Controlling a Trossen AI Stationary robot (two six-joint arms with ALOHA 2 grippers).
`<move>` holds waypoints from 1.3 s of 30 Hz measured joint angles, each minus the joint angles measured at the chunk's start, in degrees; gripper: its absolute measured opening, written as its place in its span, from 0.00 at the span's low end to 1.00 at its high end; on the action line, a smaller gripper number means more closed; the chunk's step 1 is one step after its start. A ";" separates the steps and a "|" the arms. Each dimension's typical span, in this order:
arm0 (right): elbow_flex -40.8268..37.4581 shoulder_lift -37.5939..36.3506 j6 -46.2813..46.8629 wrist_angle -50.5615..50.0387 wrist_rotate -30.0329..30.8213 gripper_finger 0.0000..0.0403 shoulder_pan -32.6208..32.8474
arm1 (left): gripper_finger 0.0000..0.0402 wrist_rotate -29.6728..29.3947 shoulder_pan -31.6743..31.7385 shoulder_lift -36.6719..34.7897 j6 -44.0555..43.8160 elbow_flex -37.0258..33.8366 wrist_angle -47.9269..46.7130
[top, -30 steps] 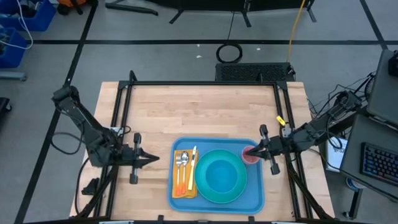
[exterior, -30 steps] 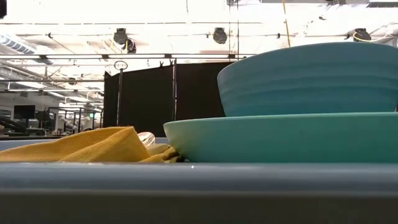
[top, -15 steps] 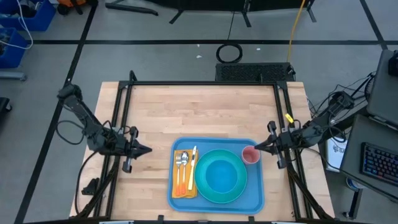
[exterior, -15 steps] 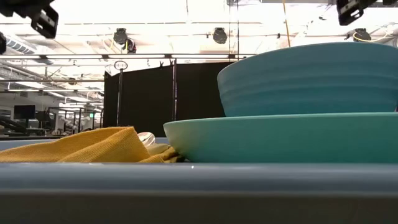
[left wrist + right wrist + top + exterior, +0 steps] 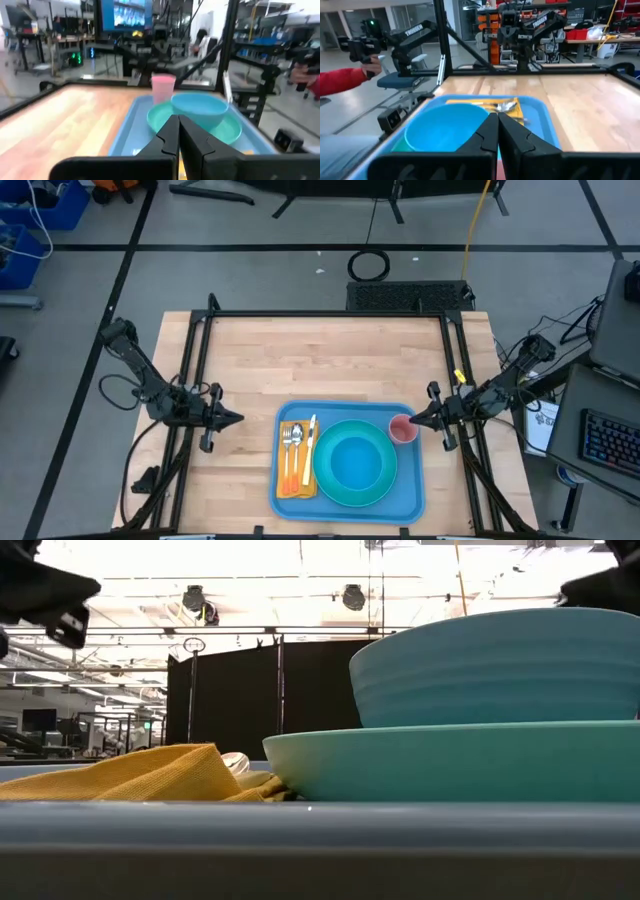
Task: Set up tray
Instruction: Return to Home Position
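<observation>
The blue tray (image 5: pixel 415 502) lies at the table's near edge. On it a teal plate (image 5: pixel 324 482) carries a blue bowl (image 5: pixel 355 460). To the plate's left, cutlery (image 5: pixel 293 442) rests on a yellow napkin (image 5: pixel 284 483); a pink cup (image 5: pixel 403 430) stands in the tray's far right corner. My left gripper (image 5: pixel 238 419) is shut and level, left of the tray, pointing at it. My right gripper (image 5: pixel 414 420) is shut and level beside and above the cup; it holds nothing.
Black frame rails (image 5: pixel 200 370) run along the table's left, right and far sides. Bare wood (image 5: pixel 320 360) lies beyond the tray. A person's red sleeve (image 5: pixel 340 80) shows off the table's side. A keyboard (image 5: pixel 605 442) sits right of the table.
Both grippers have sunk, coming into the low view from above, and stayed shut. My left gripper has drawn back toward the table's left edge, away from the tray. My right gripper has drawn back from over the pink cup toward the right edge. Nothing on the tray has moved.
</observation>
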 joint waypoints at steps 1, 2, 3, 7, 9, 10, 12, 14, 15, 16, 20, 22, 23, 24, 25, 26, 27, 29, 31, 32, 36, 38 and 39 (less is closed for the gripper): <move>-0.95 -0.71 -0.01 0.04 -0.04 0.00 0.00 | 0.02 -0.13 -0.02 -0.54 -1.12 -0.16 -1.50; -1.95 -1.31 0.00 0.04 -0.09 0.00 0.00 | 0.02 -0.29 0.00 -0.77 -2.25 -0.16 -3.04; -2.88 -1.74 0.00 0.01 -0.09 0.00 0.00 | 0.02 -0.36 0.00 -1.01 -3.26 -0.16 -4.58; -5.47 -3.11 -0.33 1.02 -0.23 0.00 0.00 | 0.01 -0.57 -0.02 -1.00 -4.75 -0.16 -6.37; -6.17 -3.20 -1.66 0.89 -0.13 0.00 0.00 | 0.02 -1.49 0.00 -1.00 -4.35 -0.16 -6.76; -6.30 -3.18 -2.30 0.87 -0.11 0.00 0.00 | 0.03 -1.69 0.00 -0.98 -4.08 -0.16 -6.98; -6.32 -3.20 -2.90 0.93 -0.04 0.00 -0.04 | 0.04 -2.50 -0.02 -0.98 -4.36 -0.16 -6.95; -6.34 -3.19 -2.70 1.66 -0.04 0.00 -0.04 | 0.05 -3.51 -0.01 -0.99 -5.34 -0.16 -6.91; -6.35 -3.20 -2.14 2.35 -0.02 0.00 -0.04 | 0.05 -3.69 0.00 -0.98 -5.41 -0.16 -6.94; -6.38 -3.18 -1.60 3.18 -0.02 0.00 -0.04 | 0.05 -3.78 -0.02 -0.98 -5.20 -0.16 -6.96; -6.42 -3.18 -1.62 3.95 -0.02 0.00 -0.04 | 0.05 -3.78 -0.01 -0.95 -5.30 -0.16 -7.06; -6.45 -3.18 -1.64 4.18 -0.02 0.00 -0.04 | 0.05 -3.47 0.00 -0.93 -5.42 -0.16 -7.06; -6.45 -3.18 -1.64 4.28 -0.02 0.00 -0.04 | 0.05 -3.00 0.00 -0.95 -5.37 -0.16 -7.06; -6.45 -3.18 -1.64 4.32 0.00 0.00 -0.04 | 0.05 -2.65 -0.02 -0.93 -5.34 -0.16 -7.07; -6.47 -3.18 -1.65 4.32 -0.02 0.00 -0.04 | 0.05 -2.47 -0.02 -0.93 -5.36 -0.16 -7.06; -6.49 -3.18 -1.65 4.35 -0.02 0.00 -0.04 | 0.05 -2.49 0.00 -0.93 -5.34 -0.16 -7.08; -6.49 -3.18 -1.66 4.39 -0.02 0.00 -0.04 | 0.05 -2.49 -0.01 -0.93 -5.34 -0.16 -7.06; -6.49 -3.18 -1.66 4.48 -0.02 0.00 -0.04 | 0.05 -2.49 0.00 -0.93 -5.34 -0.16 -7.06; -6.49 -3.18 -1.66 4.52 -0.02 0.00 -0.04 | 0.05 -2.49 0.00 -0.93 -5.34 -0.16 -7.06; -6.52 -3.18 -1.66 4.52 -0.02 0.00 -0.04 | 0.05 -2.49 0.00 -0.93 -5.34 -0.16 -7.06; -6.56 -3.18 -1.66 4.58 -0.02 0.00 -0.04 | 0.05 -2.49 -0.02 -0.93 -5.31 -0.16 -7.06; -6.56 -3.18 -1.66 4.62 -0.02 0.00 -0.04 | 0.05 -2.49 0.00 -0.93 -5.29 -0.16 -7.06; -6.56 -3.18 -1.66 4.63 -0.02 0.00 -0.04 | 0.05 -2.47 0.00 -0.93 -5.29 -0.16 -7.06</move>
